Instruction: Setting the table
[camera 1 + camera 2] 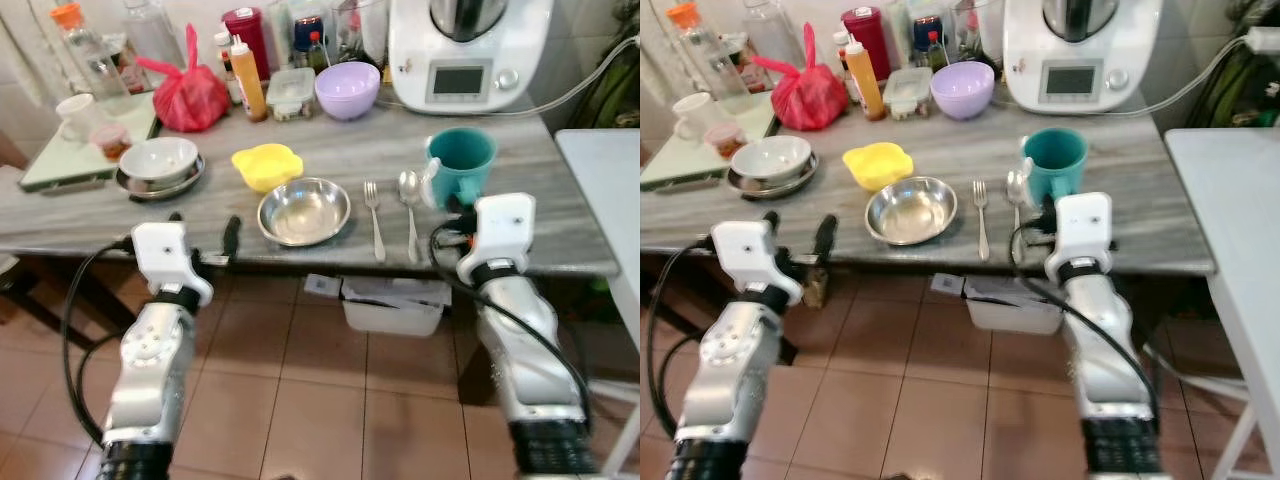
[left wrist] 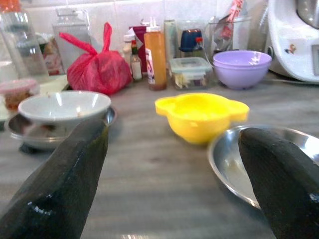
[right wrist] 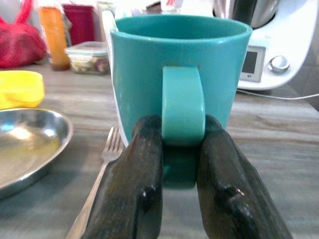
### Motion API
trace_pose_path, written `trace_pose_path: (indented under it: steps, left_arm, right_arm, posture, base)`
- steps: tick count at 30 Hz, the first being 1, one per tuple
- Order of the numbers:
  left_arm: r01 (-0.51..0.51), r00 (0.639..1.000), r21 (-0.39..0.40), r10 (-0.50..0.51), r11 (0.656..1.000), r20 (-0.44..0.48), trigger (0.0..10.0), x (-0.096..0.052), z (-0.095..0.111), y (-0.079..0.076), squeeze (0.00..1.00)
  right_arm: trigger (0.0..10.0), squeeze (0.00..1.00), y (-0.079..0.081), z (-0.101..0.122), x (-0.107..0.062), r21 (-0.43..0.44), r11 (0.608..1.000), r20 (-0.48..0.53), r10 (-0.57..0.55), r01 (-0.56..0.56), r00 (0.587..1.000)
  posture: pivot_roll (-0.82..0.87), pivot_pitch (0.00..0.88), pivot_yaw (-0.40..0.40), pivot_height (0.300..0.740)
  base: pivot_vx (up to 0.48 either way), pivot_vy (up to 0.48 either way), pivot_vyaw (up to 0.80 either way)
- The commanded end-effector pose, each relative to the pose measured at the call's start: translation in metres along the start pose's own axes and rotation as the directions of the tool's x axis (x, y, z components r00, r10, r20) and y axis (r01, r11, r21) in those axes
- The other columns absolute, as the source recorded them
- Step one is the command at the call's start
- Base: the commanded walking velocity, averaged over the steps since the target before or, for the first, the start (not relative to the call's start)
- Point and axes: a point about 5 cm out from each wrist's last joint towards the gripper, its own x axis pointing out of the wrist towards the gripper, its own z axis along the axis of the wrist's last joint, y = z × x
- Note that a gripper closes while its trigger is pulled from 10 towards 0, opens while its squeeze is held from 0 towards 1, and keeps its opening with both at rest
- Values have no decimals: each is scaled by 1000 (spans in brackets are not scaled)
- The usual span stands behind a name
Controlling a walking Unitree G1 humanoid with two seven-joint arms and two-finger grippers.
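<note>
An upright teal mug is on the grey table, just right of a spoon and a fork. My right gripper is shut on the mug's handle, one finger on each side. A steel bowl sits left of the fork, with a yellow bowl behind it. My left gripper is open at the table's front edge, left of the steel bowl. Nothing is between its fingers.
A white bowl rests in a steel dish at the left. Along the back stand a red bag, bottles, a purple bowl and a white kitchen machine. A white table adjoins on the right. A plastic box lies underneath.
</note>
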Motion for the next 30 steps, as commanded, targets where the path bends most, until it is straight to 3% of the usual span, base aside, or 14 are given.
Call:
trace_pose_path:
  steps: [1, 11, 30]
  left_arm:
    - [9, 1000, 10, -9, 1000, 4, 10000, 1, 1, -2, 0]
    - [15, 1000, -6, -15, 1000, 8, 10000, -2, 3, -2, 0]
    - [100, 995, -28, -99, 995, 20, 10000, -28, 7, -14, 0]
  right_arm:
    - [10000, 0, -4, 7, 1, 2, 1000, 27, -6, 6, 1000]
    - [10000, 0, 1, 12, 3, -8, 1000, 51, 21, -21, 998]
    - [10000, 0, 10, 15, 2, 16, 995, 64, 96, -97, 993]
  posture:
    - [-125, 105, 141, 740]
    - [-121, 103, 137, 740]
    - [-114, 105, 130, 740]
  base:
    - [480, 0, 0]
    - [453, 0, 0]
    - [0, 0, 0]
